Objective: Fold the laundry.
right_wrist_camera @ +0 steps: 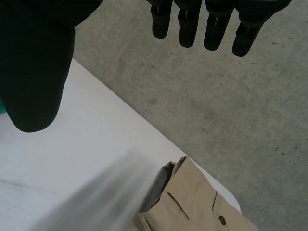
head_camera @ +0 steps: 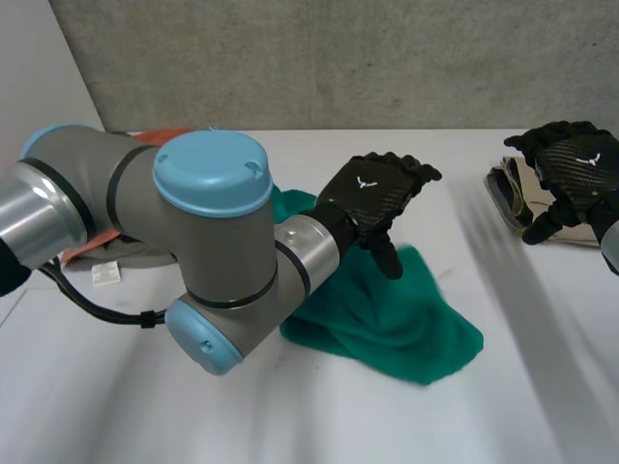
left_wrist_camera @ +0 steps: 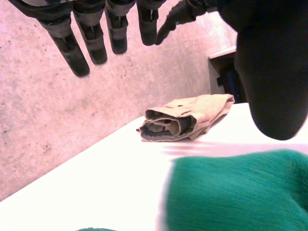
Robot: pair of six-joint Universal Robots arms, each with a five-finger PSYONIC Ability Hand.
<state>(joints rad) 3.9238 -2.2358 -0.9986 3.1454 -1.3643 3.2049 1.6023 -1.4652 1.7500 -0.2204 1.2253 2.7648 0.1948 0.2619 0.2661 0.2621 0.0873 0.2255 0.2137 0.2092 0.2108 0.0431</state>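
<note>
A green cloth (head_camera: 406, 314) lies crumpled in the middle of the white table (head_camera: 319, 416). My left hand (head_camera: 375, 198) hovers above its far edge, fingers straight and spread, holding nothing. In the left wrist view its fingers (left_wrist_camera: 77, 43) point away over the green cloth (left_wrist_camera: 240, 192) toward the folded beige trousers (left_wrist_camera: 187, 120). My right hand (head_camera: 571, 174) hangs open over the folded beige trousers (head_camera: 517, 193) at the table's far right. In the right wrist view its fingers (right_wrist_camera: 192, 24) are straight above the trousers (right_wrist_camera: 192, 207).
A pile of other laundry, orange and grey with a white tag (head_camera: 106, 274), sits at the far left behind my left arm (head_camera: 208, 251). A grey wall runs behind the table.
</note>
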